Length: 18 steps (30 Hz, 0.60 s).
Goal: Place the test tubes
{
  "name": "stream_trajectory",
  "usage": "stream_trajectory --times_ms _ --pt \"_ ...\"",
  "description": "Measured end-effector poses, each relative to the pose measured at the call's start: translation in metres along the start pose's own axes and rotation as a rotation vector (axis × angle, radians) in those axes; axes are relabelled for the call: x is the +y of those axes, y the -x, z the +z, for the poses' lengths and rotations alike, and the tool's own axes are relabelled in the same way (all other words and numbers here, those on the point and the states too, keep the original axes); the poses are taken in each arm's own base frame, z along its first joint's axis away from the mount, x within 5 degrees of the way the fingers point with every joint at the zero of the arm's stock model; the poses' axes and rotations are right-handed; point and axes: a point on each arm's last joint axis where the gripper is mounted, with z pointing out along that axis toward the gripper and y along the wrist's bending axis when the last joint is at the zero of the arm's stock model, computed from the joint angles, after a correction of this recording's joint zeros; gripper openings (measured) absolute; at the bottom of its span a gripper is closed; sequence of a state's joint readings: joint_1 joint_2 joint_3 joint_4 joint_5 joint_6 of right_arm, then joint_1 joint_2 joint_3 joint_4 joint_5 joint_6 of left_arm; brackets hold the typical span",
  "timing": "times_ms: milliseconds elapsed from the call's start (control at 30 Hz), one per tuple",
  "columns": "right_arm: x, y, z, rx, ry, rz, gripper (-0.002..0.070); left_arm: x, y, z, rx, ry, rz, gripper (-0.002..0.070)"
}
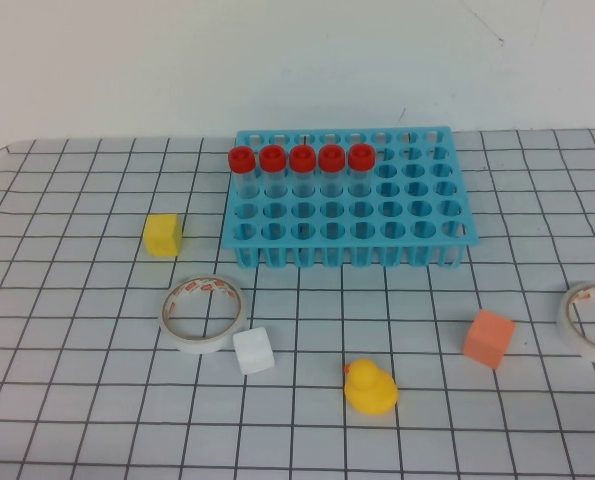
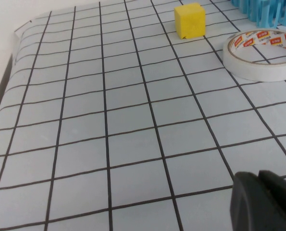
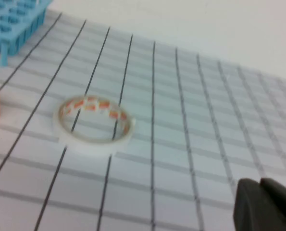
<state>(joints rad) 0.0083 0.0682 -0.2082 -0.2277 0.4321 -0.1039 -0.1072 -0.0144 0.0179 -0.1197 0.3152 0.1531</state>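
Note:
A blue test tube rack (image 1: pixel 417 215) stands at the back middle of the gridded table. Several clear test tubes with red caps (image 1: pixel 302 160) stand upright in one row of its left half. Neither arm shows in the high view. My left gripper (image 2: pixel 258 179) is shut and holds nothing, hovering over bare grid near the table's left side. My right gripper (image 3: pixel 259 185) is shut and holds nothing too, over the grid near the right tape roll (image 3: pixel 93 126). The rack's corner (image 3: pixel 15 21) shows in the right wrist view, its legs (image 2: pixel 265 12) in the left wrist view.
A yellow cube (image 1: pixel 163 235) lies left of the rack, also (image 2: pixel 189 19). A tape roll (image 1: pixel 203 313), a white cube (image 1: pixel 253 351), a yellow rubber duck (image 1: pixel 369 388) and an orange cube (image 1: pixel 488 338) lie in front. Another tape roll (image 1: pixel 589 320) sits at the right edge.

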Motion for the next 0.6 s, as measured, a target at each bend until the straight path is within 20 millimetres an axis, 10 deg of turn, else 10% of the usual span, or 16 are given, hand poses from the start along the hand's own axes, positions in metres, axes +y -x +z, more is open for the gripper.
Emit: stream_trajectory --times_ms 267,600 --pt "0.021 -0.059 0.018 0.115 0.037 0.126 -0.0001 0.0 0.0 0.0 0.0 0.0 0.0 -0.0001" --pt "0.023 -0.057 0.019 0.071 0.05 0.184 -0.0001 0.0 0.0 0.0 0.0 0.0 0.0 -0.0001"
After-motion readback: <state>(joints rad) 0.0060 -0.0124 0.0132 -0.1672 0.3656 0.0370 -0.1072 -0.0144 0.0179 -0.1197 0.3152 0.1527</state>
